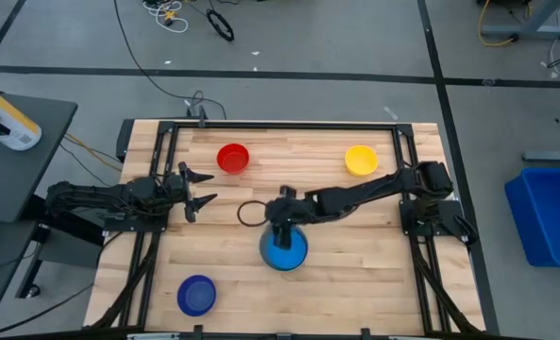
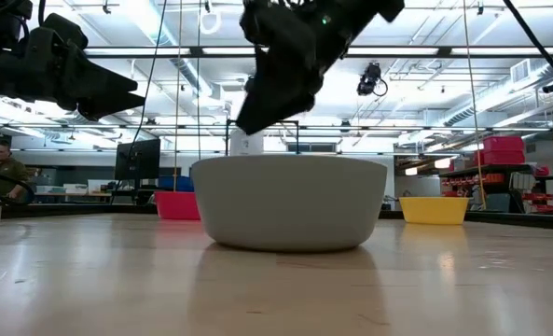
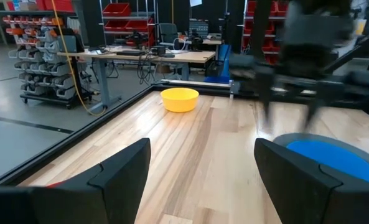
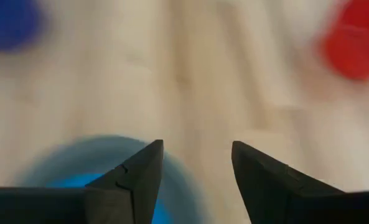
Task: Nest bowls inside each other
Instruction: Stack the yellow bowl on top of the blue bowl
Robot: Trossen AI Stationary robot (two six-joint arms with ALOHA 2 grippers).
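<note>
Nowhere can any writing or label be read. Over the surface [image 1: 355,217], the right gripper [image 1: 281,229] hangs with fingers apart, holding nothing, above the light blue bowl [image 1: 284,253] sitting inside the grey bowl [image 2: 288,201]. Red bowl [image 1: 232,158], yellow bowl [image 1: 360,160] and dark blue bowl [image 1: 196,295] stand apart. Left gripper [image 1: 200,189] waits at the left side, fingers open

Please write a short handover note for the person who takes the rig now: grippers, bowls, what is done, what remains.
Right gripper: open, empty, above the grey bowl at table centre.
Left gripper: open, empty, waiting at the left side.
Done: light blue bowl sits inside the grey bowl.
Loose: red bowl and yellow bowl at the far side, dark blue bowl near the front left.
Left: nest these three into the stack.
</note>
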